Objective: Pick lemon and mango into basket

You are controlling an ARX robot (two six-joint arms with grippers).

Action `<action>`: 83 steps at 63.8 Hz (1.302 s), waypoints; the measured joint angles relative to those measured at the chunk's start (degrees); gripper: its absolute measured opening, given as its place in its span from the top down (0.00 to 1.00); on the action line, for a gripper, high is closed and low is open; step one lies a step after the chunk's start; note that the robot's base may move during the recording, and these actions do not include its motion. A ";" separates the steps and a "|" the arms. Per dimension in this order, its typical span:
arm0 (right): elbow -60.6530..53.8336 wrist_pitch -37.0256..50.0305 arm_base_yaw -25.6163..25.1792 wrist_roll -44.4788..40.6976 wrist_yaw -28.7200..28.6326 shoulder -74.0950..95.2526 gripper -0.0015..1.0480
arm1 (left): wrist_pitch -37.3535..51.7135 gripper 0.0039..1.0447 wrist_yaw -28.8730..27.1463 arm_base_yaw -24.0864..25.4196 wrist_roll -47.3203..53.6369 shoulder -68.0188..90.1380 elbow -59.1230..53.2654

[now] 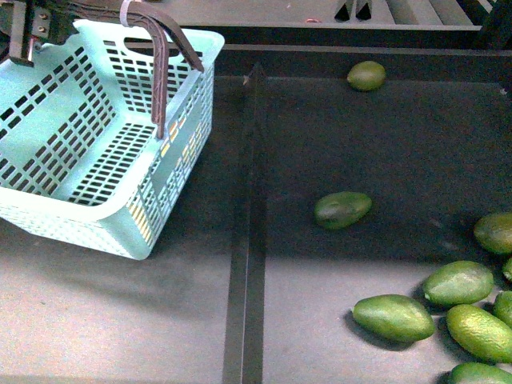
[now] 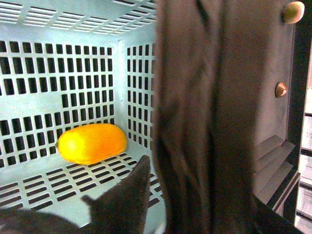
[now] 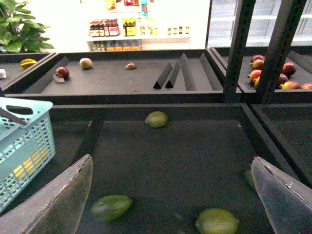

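The light teal basket [image 1: 88, 152] hangs tilted at the upper left. My left gripper [image 1: 28, 28] is shut on its brown handle [image 2: 204, 117]. A yellow-orange oblong fruit [image 2: 91, 143] lies on the basket floor in a corner; I cannot tell if it is a lemon or a mango. In the right bin a dark green mango [image 1: 342, 210] lies alone. A rounder pale green fruit [image 1: 366, 75], lemon-like, sits by the back wall. My right gripper [image 3: 170, 204] is open above the bin with nothing between its fingers; the mango [image 3: 111, 207] is just ahead.
Several green mangoes [image 1: 458, 282] crowd the bin's near right corner. A black divider [image 1: 244, 240] splits the shelf beside the basket. Another pale green fruit [image 3: 217, 222] lies near my right gripper. Upright black posts [image 3: 239, 48] and farther bins with red fruit [image 3: 268, 73] stand behind.
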 joint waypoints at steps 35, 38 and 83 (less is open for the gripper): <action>0.00 0.00 0.00 0.00 0.17 0.00 0.08 | 38.32 0.37 -1.33 -6.19 52.11 -28.92 -34.71; 0.00 0.00 0.00 0.00 0.15 0.00 0.08 | 46.42 0.45 -0.96 -5.05 62.51 -31.39 -40.61; 0.00 0.00 0.00 0.00 0.13 0.00 0.08 | 50.49 0.97 9.14 5.70 81.70 -68.65 -79.65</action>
